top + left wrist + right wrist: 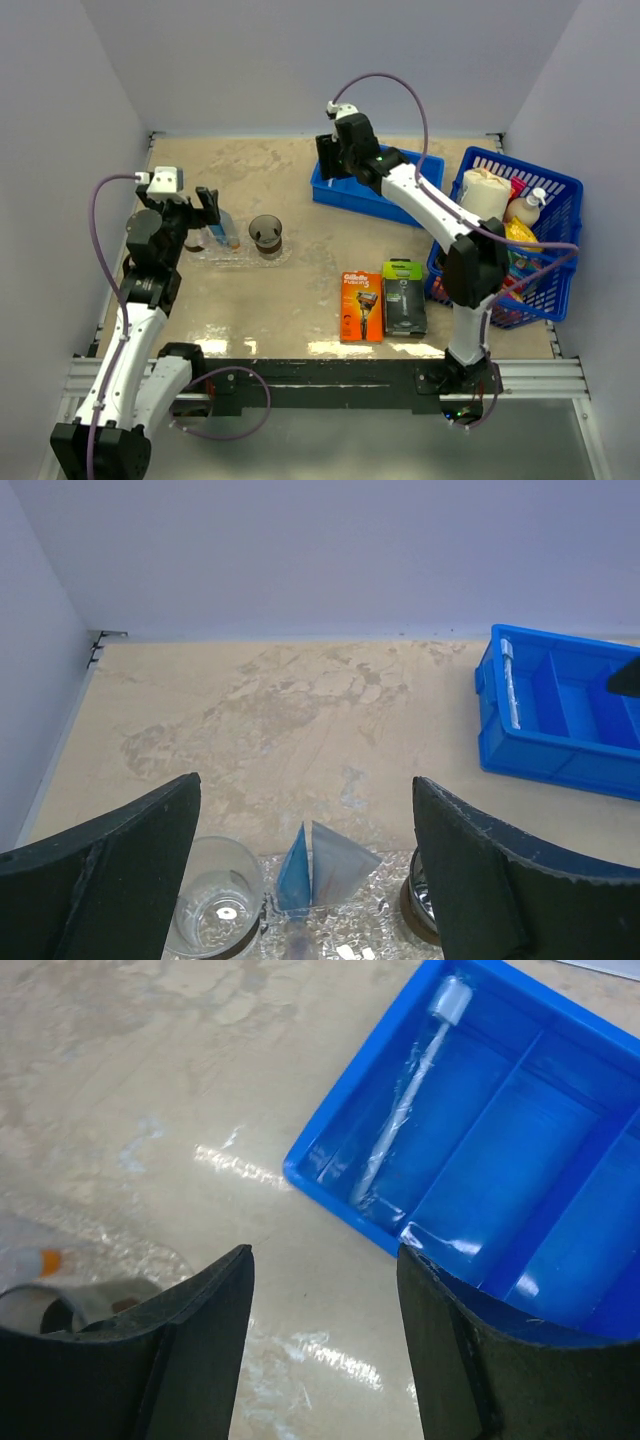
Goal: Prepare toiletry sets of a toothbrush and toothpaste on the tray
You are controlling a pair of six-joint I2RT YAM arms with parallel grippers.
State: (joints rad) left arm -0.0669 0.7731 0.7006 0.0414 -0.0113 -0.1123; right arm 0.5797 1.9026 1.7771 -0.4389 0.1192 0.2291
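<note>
The tray point(245, 258) lies on the left part of the surface point(300, 230), in front of the left arm. On it stand a clear cup point(215, 905) toward its left end and a brownish cup point(265, 236) toward its right end. Between them is the toothpaste point(325, 865), a pale blue-and-white tube standing upright.

The toothbrush point(405, 1110) is not on the tray. It lies in a clear wrapper along the leftmost compartment of the blue bin point(400, 200) at the far side of the surface, well apart from the tray.

The left end effector point(305, 785) hovers above the tray with its fingers spread wide on either side of the toothpaste. No contact is visible and nothing is held.

The right end effector point(322, 1255) hangs over the near left corner of the blue bin. Its jaws are partly apart with bare surface showing between them, and nothing is held.

An orange razor pack point(361, 305) and a black-green razor pack point(404, 298) lie side by side near the front edge. A blue lattice basket point(560, 190) at the right holds bottles and packets.
</note>
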